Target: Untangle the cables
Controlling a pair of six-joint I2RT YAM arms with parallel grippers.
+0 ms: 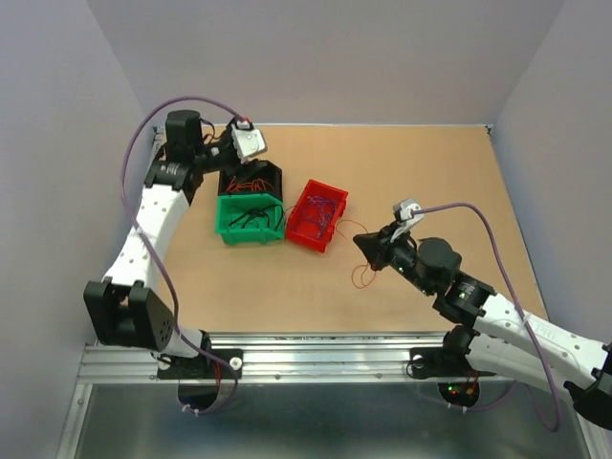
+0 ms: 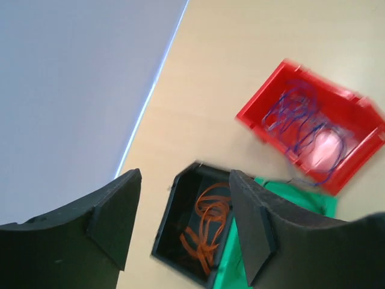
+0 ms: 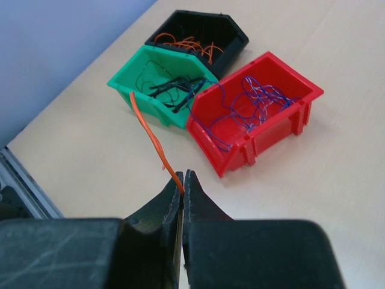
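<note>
My right gripper (image 3: 183, 177) is shut on one orange cable (image 3: 150, 135), which rises left from the jaws above the table; from above, the gripper (image 1: 361, 242) sits right of the red bin, with an orange loop (image 1: 361, 277) below it. More orange cables (image 3: 186, 43) lie in the black bin (image 3: 234, 39). Black cables (image 3: 171, 87) lie in the green bin (image 3: 144, 99). Purple-blue cables (image 3: 252, 96) lie in the red bin (image 3: 264, 144). My left gripper (image 2: 183, 180) is open and empty above the black bin (image 2: 174, 205) with its orange cables (image 2: 207, 223).
The three bins stand together left of centre: black bin (image 1: 251, 178) at the back, green bin (image 1: 229, 218) in front of it, red bin (image 1: 304, 234) to their right. Grey walls enclose the table. A metal rail (image 1: 316, 359) runs along the near edge.
</note>
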